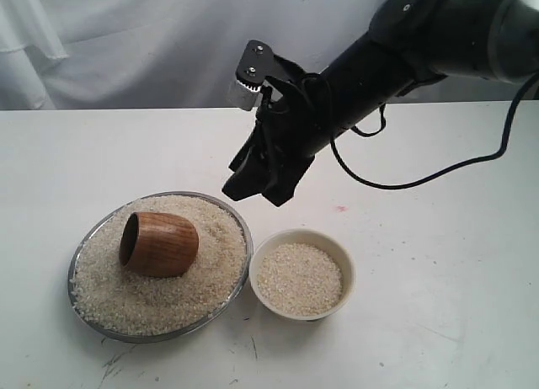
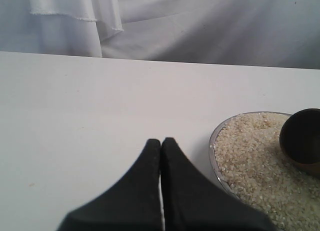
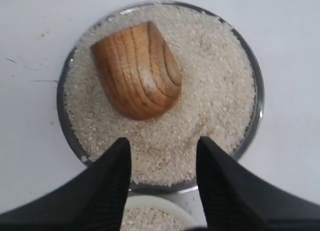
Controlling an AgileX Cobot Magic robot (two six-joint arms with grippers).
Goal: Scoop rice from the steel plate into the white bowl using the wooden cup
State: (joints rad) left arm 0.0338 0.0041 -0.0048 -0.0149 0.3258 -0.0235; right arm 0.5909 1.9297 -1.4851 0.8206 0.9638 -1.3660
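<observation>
Reddish-brown wooden cup lies on its side, half bedded in the loose pale rice heaped on the wide, shiny steel plate. Its dark mouth faces away from the small cream-white bowl, which stands just beside the plate and already holds grains. Your right gripper hangs above the plate near its rim, jaws spread with nothing between them; in the right wrist view the cup sits just ahead of that gap. Your left gripper has its jaws pressed together, empty, over the bare white table beside the plate. Expect the cup to be light, rigid and smooth, so probably slippery on its barrel curve. Take it across the widest part of the belly and squeeze firmly, because the rice beneath will likely shift and let it roll.
</observation>
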